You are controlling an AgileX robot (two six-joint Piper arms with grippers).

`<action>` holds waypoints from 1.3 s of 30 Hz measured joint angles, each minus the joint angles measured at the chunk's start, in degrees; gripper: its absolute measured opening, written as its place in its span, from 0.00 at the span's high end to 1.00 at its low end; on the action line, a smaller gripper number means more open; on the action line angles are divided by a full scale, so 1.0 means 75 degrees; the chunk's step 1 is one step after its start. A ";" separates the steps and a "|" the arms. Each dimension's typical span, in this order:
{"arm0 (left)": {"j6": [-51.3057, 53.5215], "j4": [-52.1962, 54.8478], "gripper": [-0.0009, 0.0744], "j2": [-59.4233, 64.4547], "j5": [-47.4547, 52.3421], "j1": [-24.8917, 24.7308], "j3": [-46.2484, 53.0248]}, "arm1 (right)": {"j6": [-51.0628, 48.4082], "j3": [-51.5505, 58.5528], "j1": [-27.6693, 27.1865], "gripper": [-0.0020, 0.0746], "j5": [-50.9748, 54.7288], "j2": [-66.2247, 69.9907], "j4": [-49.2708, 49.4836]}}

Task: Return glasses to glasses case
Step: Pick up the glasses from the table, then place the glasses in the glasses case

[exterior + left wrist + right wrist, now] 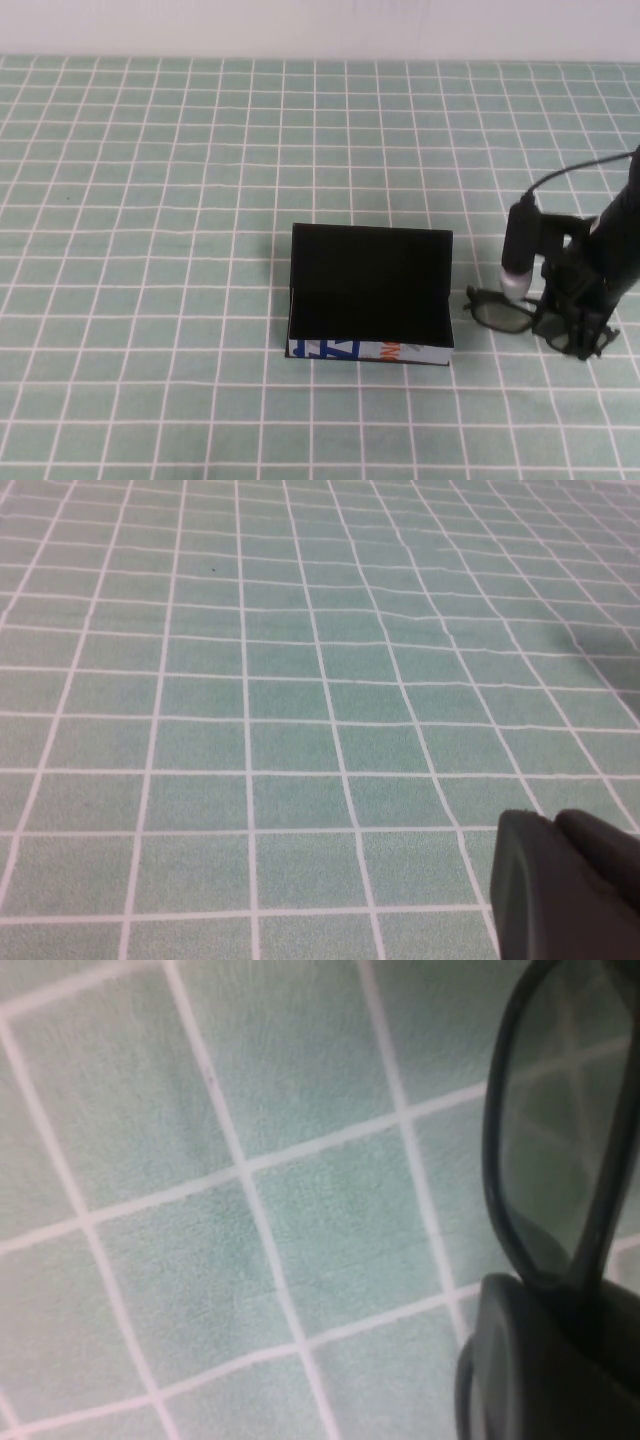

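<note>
Black glasses [560,1130] are at the right edge of the right claw's [572,335] wrist view.

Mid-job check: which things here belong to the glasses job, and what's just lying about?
Job: glasses at the right gripper; glasses case, table centre.
Lying about: only the checked tablecloth. Left gripper is parked over bare cloth.

Blue and orange print on glasses case [370,350], illegible.
</note>
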 joint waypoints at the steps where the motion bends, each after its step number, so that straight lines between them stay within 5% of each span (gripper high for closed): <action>1: 0.0000 0.0000 0.99 0.0000 0.0000 0.0000 0.0000 | 0.0000 -0.0124 0.0000 0.91 0.0121 -0.0056 0.0048; 18: 0.0000 0.0000 0.99 0.0000 0.0000 0.0000 0.0000 | 0.0178 -0.2636 0.0127 0.91 0.2510 -0.0233 0.1363; 31: 0.0000 0.0000 0.99 0.0000 0.0000 0.0000 0.0000 | 0.0457 -0.3134 0.2304 0.91 0.2621 0.0179 0.1114; 39: 0.0000 0.0000 0.99 0.0000 0.0000 0.0000 0.0000 | 0.0579 -0.3700 0.2634 0.91 0.2621 0.1041 0.0956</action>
